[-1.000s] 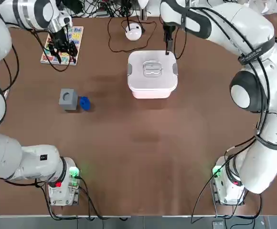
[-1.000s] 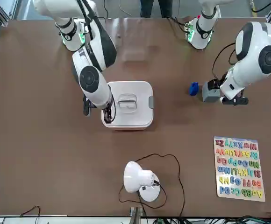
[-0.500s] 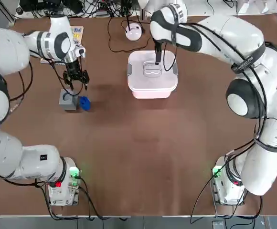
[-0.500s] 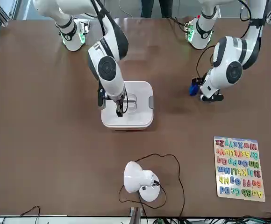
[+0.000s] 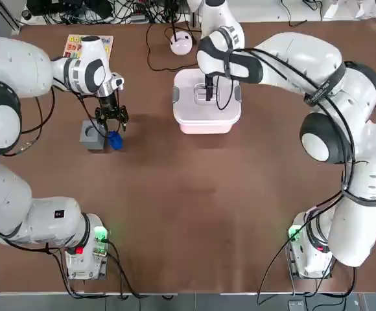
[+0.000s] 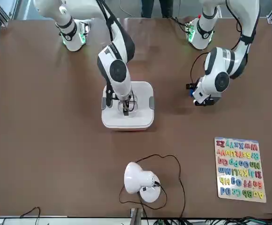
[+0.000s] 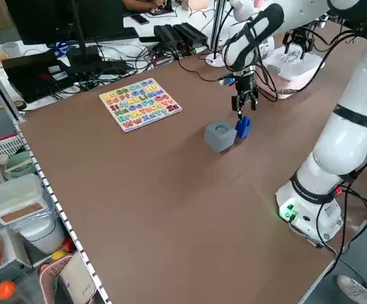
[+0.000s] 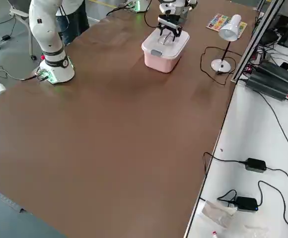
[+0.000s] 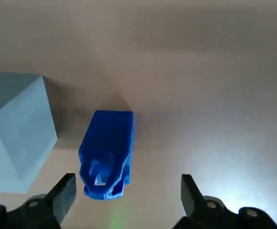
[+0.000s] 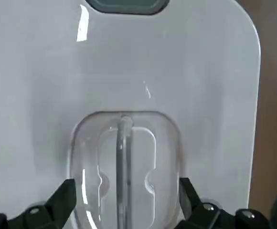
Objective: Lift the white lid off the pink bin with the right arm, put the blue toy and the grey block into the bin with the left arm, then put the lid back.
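Step in hand: lid removal, right arm; the square white plastic lid (image 5: 207,94) with grey side clips sits closed on the pale pink plastic bin (image 5: 207,123), far-centre of the brown table (image 5: 194,207). Right gripper (image 10: 123,193) hangs directly over the lid's recessed centre handle, fingers spread wide, one on either side of the clear handle bar; nothing gripped yet.

For a clean lift: bring the fingers straight down into the recess with the bar midway between them, close squarely across the bar, then raise vertically so the bin is not dragged; whether the grey clips are latched I cannot tell from these views, so a slow first pull seems wise.

Left gripper (image 9: 124,191) is poised low over the small bright blue plastic toy (image 9: 106,152), released and empty, fingers straddling it; the toy lies on the table at the left, just beside the grey cube block (image 5: 92,133) with the round hole, which sits on its left. The toy looks off-centre, nearer one finger; recentre before closing, and keep that finger off the block.

Alphabet puzzle board (image 5: 84,44) far left and white desk lamp (image 5: 181,43) far centre are clear of both paths.
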